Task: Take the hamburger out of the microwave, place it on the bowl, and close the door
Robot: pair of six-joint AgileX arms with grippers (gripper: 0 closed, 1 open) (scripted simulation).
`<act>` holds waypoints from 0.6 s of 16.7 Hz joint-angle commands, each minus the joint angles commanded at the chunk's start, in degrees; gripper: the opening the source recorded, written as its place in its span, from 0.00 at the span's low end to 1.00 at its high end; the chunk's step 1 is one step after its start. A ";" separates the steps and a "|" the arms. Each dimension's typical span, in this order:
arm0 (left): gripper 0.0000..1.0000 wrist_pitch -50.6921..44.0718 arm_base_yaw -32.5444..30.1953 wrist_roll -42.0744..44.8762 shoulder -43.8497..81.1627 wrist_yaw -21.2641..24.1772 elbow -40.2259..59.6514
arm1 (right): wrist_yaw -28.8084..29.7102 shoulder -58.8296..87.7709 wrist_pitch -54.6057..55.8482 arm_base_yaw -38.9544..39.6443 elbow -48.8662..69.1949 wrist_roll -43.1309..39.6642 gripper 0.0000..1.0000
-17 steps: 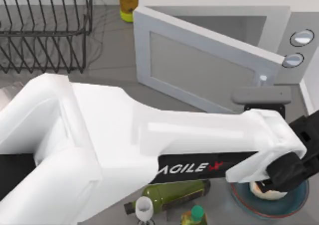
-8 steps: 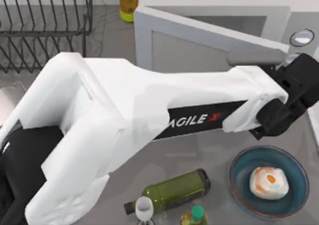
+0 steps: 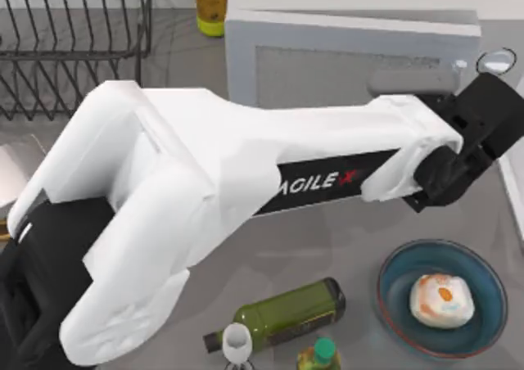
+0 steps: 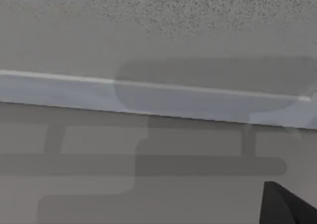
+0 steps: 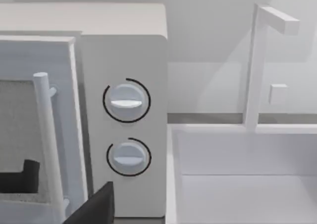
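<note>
The hamburger lies in the middle of the blue bowl at the table's front right. The white microwave stands at the back. Its door is swung almost flat against the front. My left arm reaches across the table, and my left gripper is against the door's right end, beside the knobs. In the right wrist view the door's bar handle stands a little off the microwave, and a dark part of my right gripper shows at the frame's edge.
An olive-green bottle lies at the front beside a small green-capped bottle. A wire rack and a yellow bottle stand at the back left. A white basin with a tap sits beside the microwave.
My left gripper rose off the bowl, leaving the hamburger in it, and moved back to the door. The door swung from partly open to almost shut.
</note>
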 joint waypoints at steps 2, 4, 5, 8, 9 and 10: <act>0.00 -0.95 1.02 1.02 2.49 0.63 3.30 | 0.00 0.00 0.00 0.00 0.00 0.00 1.00; 0.00 -2.26 2.52 2.51 5.92 1.55 9.01 | 0.00 0.00 0.00 0.00 0.00 0.00 1.00; 0.00 -2.99 3.40 3.37 7.77 2.09 12.70 | 0.00 0.00 0.00 0.00 0.00 0.00 1.00; 0.00 -5.12 6.16 6.07 13.08 3.79 22.85 | 0.00 0.00 0.00 0.00 0.00 0.00 1.00; 0.00 -5.72 6.98 6.86 14.54 4.29 25.10 | 0.00 0.00 0.00 0.00 0.00 0.00 1.00; 0.00 -6.19 7.65 7.51 15.68 4.70 26.75 | 0.00 0.00 0.00 0.00 0.00 0.00 1.00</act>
